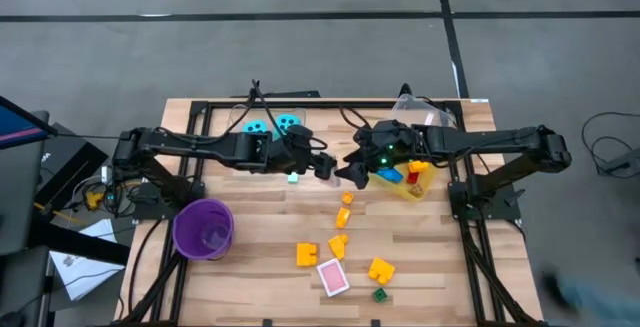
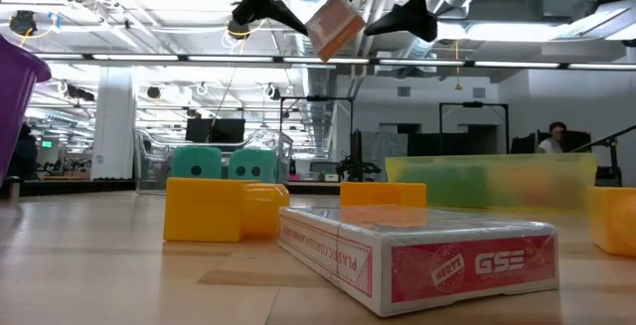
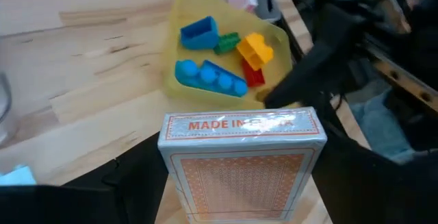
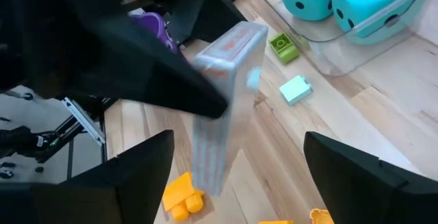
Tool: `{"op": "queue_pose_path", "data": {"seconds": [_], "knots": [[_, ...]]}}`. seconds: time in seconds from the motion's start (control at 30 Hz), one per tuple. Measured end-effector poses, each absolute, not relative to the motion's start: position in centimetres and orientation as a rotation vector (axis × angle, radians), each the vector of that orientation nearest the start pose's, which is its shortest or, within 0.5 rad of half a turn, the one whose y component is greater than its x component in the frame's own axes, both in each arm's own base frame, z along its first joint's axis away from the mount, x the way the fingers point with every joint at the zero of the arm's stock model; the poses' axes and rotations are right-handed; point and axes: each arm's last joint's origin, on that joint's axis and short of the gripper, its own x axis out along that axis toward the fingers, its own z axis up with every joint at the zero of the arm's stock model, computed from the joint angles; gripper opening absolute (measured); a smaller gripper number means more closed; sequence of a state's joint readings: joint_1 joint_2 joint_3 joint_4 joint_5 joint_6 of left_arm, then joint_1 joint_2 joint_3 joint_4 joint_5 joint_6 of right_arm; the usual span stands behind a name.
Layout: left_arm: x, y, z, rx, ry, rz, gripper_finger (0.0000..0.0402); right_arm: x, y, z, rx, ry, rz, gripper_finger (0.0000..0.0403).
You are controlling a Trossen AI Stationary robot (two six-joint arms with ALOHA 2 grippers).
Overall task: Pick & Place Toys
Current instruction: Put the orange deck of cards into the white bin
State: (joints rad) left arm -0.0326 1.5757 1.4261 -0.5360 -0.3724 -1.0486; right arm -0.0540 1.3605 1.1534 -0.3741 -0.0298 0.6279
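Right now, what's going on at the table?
The left gripper holds a card deck in the air above mid-table. The right gripper faces it with fingers open on either side of the deck, not gripping. The yellow bin already holds several bricks; another deck and bricks lie on the table.

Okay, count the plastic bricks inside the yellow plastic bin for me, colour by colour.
Blue plastic bricks: 2
Green plastic brick: 1
Orange plastic brick: 1
Red plastic brick: 1
Total in the yellow plastic bin: 5
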Motion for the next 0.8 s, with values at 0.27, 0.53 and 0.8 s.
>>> {"op": "queue_pose_path", "data": {"seconds": [0.27,0.53,0.8], "knots": [[35.3,-0.3,34.0,-0.741,0.382,0.515,0.0302,29.7,-1.6,31.7,0.650,0.566,-0.169,0.0318],[35.6,-0.1,34.4,-0.765,0.338,0.487,0.0303,29.6,-2.0,31.6,0.689,0.577,-0.196,0.0318],[35.6,-0.1,34.3,-0.829,0.337,0.498,0.0303,29.6,-2.1,31.6,0.700,0.575,-0.204,0.0281]]}}
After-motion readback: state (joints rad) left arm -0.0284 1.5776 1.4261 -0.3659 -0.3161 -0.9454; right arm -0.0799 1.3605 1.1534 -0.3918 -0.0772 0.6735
